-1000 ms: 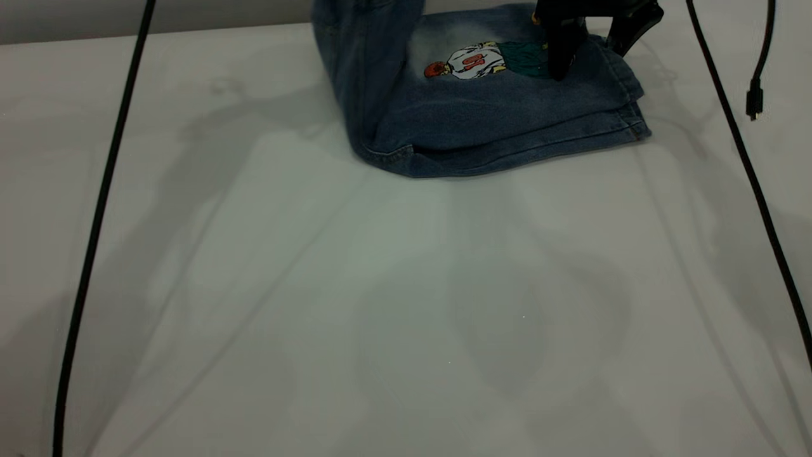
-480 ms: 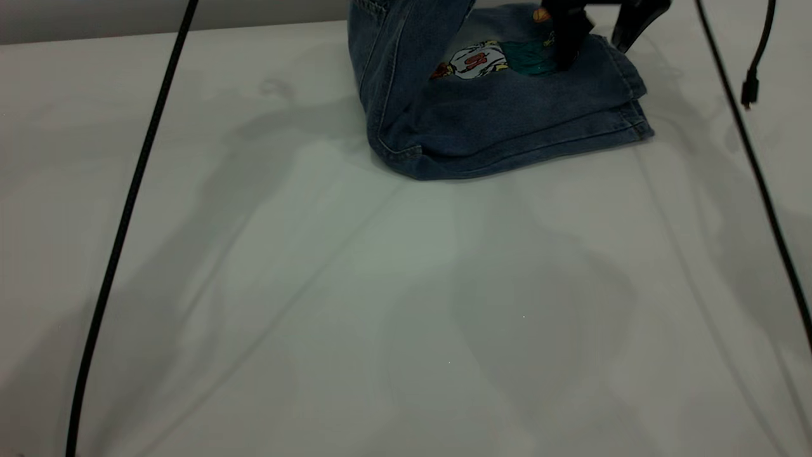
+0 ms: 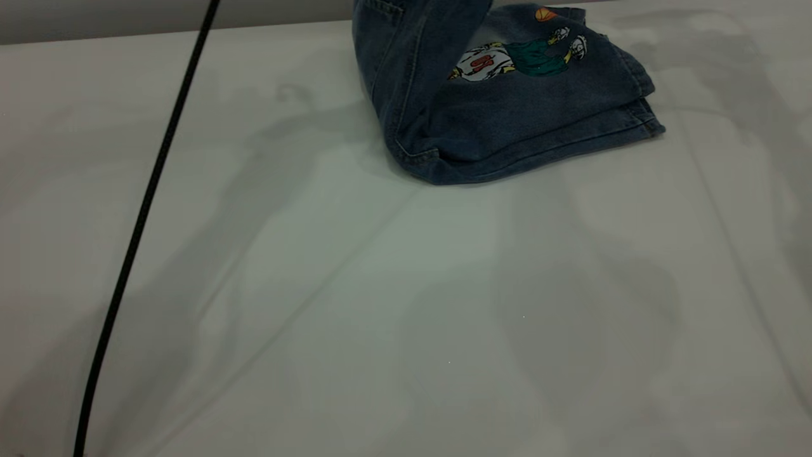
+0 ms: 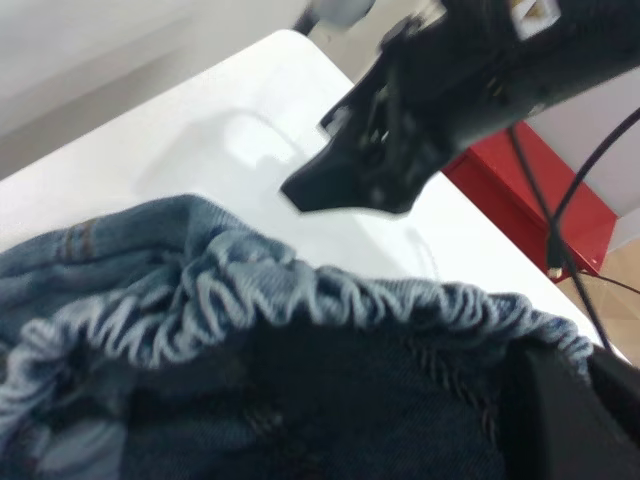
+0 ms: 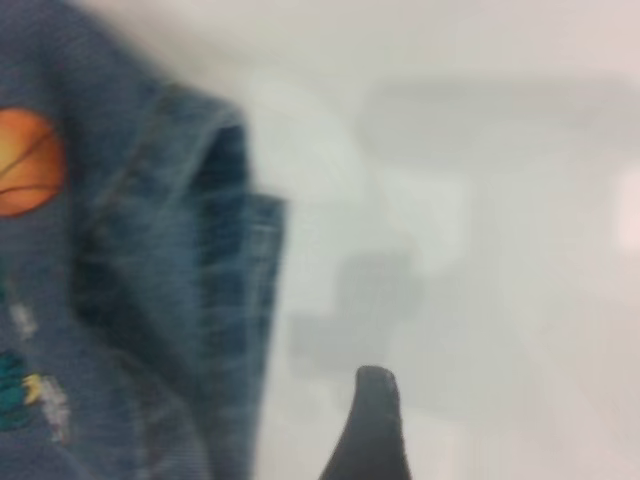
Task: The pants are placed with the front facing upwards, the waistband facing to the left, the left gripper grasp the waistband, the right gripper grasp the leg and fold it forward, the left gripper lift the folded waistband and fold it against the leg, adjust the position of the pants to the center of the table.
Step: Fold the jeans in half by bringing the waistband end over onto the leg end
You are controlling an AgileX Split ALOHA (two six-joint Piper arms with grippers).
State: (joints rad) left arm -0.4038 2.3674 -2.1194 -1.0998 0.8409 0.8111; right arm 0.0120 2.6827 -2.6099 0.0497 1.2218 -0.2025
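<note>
Blue denim pants (image 3: 507, 108) lie at the far edge of the white table (image 3: 406, 304), a little right of its middle. They are folded lengthwise, so one leg (image 3: 545, 95) rests flat on top with its cartoon figure print (image 3: 520, 57) and a small orange ball print (image 3: 544, 14) facing up. The stitched hems point toward the table's right edge and sit stacked one on the other. The left part of the pants rises steeply off the table as a standing wall of denim, leaning over the flat leg and passing out of the exterior view at the top.

In the left wrist view, the gathered elastic waistband (image 4: 300, 300) fills the picture close to the camera. One black finger of the left gripper (image 4: 560, 420) presses against the waistband's edge, holding the band up; its other finger is hidden behind the cloth.

Beyond the waistband in that same view, the right gripper (image 4: 345, 185) hangs above the table, apart from the pants, with its arm reaching up and away. Whether its jaws are wide or narrow cannot be told. The right wrist view shows one black fingertip (image 5: 370, 420) over bare table, just beside the doubled hem of the leg.

A black cable (image 3: 146, 209) crosses the table's left side.
</note>
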